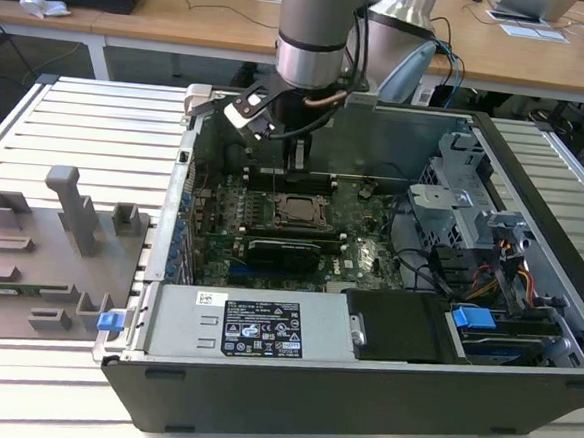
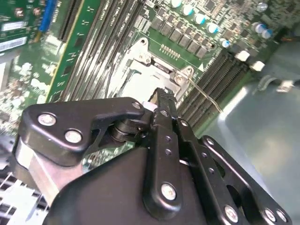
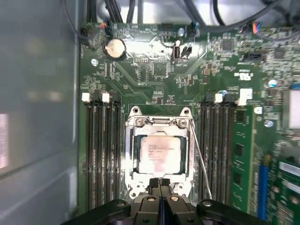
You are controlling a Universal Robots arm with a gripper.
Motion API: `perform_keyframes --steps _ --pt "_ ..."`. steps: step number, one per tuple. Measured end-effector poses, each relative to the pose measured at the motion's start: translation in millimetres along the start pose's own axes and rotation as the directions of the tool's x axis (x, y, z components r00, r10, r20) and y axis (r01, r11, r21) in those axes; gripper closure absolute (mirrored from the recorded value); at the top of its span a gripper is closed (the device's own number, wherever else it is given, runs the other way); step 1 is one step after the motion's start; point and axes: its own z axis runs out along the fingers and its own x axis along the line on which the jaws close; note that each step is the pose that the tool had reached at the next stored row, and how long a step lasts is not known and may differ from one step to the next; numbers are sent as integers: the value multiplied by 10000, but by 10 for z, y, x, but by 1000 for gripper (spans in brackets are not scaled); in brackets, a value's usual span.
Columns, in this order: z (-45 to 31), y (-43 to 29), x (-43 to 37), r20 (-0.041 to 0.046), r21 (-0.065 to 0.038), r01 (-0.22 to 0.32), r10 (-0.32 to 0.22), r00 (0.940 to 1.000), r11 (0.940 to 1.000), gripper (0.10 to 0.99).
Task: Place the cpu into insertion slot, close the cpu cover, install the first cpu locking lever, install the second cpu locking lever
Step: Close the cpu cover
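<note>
In the exterior view a grey rack (image 1: 49,252) sits on the surface (image 1: 79,114) at 9 o'clock of the computer case (image 1: 361,384). Your gripper (image 1: 296,167) hangs inside it, at 12 o'clock of the socket (image 1: 276,216). In the first wrist view the chip (image 3: 159,152) lies in the socket under the metal frame (image 3: 130,154); a wire lever (image 3: 199,157) slants beside it. The gripper's fingers (image 3: 154,185) press together on nothing, tips at the frame's edge.

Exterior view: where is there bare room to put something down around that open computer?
The slatted table is bare beyond the grey fixture tray and along the exterior view's right of the computer case. Inside, motherboard, cables and pincer crowd everything.
</note>
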Motion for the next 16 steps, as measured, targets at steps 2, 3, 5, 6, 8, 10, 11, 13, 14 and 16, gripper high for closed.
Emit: perform_keyframes --steps 2,3,5,6,8,10,11,13,14,16 --pt "-131 0 0 0 0 0 0 10000 10000 980" --pt "-222 1 0 1 0 0 0 10000 10000 980" --pt "-339 1 0 1 0 0 0 10000 10000 980" --pt "-387 1 0 0 0 0 0 10000 10000 980" --pt "-414 1 0 -2 -1 0 0 10000 10000 980" --pt "-414 1 0 -2 -2 0 0 10000 10000 980" --pt "-415 1 0 0 0 0 0 10000 10000 980" --pt "-416 1 0 0 0 0 0 10000 10000 980" --pt "-417 1 0 0 -1 0 0 10000 10000 980" --pt "-417 1 0 0 0 0 0 10000 10000 980"
